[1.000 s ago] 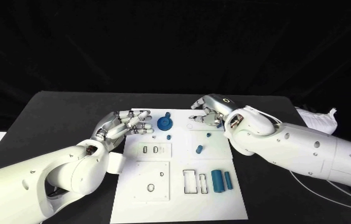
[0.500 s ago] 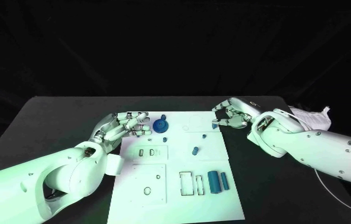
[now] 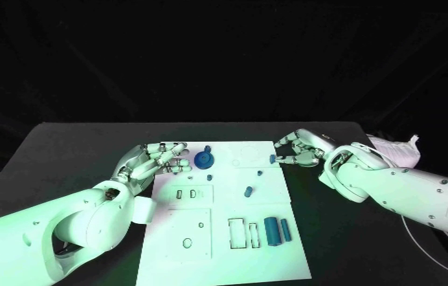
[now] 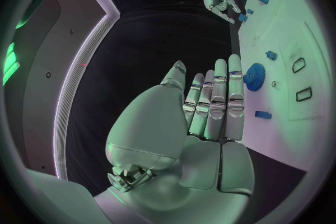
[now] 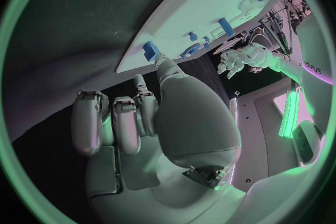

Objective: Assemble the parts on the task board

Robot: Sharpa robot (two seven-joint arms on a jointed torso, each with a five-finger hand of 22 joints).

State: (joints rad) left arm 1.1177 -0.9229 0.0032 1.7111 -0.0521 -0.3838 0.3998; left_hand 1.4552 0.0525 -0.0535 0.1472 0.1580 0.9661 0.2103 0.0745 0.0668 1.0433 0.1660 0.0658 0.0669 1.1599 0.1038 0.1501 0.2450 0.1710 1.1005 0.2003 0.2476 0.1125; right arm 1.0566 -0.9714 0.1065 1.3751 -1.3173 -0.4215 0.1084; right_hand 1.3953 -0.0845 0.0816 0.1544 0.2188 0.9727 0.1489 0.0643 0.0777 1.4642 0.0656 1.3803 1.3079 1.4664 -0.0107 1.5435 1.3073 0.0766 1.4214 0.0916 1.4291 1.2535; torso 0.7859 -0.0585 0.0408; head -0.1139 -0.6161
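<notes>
The white task board (image 3: 224,234) lies in the middle of the black table. My left hand (image 3: 158,158) hovers open at the board's far left corner, fingers straight, their tips just beside a blue gear (image 3: 204,159); the gear (image 4: 254,77) is also in the left wrist view. My right hand (image 3: 299,149) is at the board's far right edge and has its thumb tip at a small blue part (image 3: 272,159), not yet pinching it. In the right wrist view the small blue part (image 5: 150,50) sits right at the board's rim (image 5: 210,5), with the other fingers curled in.
Small blue pieces lie on the board at mid-left (image 3: 202,177), centre (image 3: 248,191) and above it (image 3: 256,171). Two blue cylinders (image 3: 276,230) lie side by side near the front right, next to empty slots (image 3: 237,231). Black table surrounds the board.
My right hand has moved from over the board's far right corner out to its right edge, where the small blue part now shows at its fingertips. The left hand has barely shifted.
</notes>
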